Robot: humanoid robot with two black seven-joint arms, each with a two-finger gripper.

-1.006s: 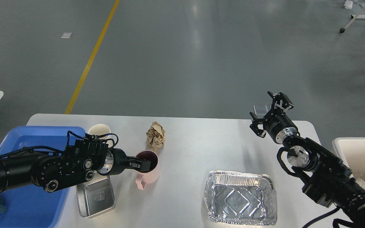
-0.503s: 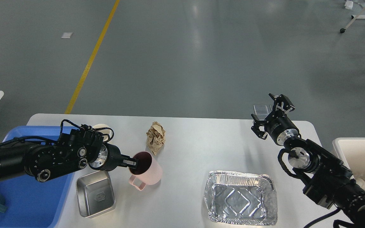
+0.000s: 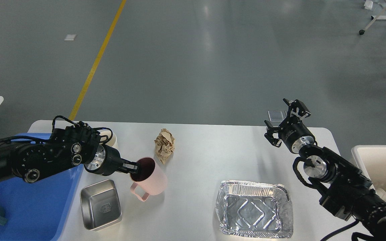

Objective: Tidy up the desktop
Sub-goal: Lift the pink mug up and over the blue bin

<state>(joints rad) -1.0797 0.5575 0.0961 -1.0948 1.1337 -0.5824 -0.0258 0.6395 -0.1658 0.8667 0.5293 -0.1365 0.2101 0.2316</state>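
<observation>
A blue tray [image 3: 39, 204] overlaps the desktop [image 3: 206, 157] at its left end. The left gripper [image 3: 133, 167] clamps the rim of a tilted pink mug [image 3: 149, 177], beside a steel pan [image 3: 101, 204]. Crumpled brown paper [image 3: 164, 144] and a foil tray [image 3: 255, 209] follow. The right gripper [image 3: 285, 122] hovers with fingers apart.

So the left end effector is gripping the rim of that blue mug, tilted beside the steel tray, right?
Not quite: the mug is pink, not blue, as the head view shows. The left end effector does grip its rim, and it tilts beside the steel tray.
</observation>
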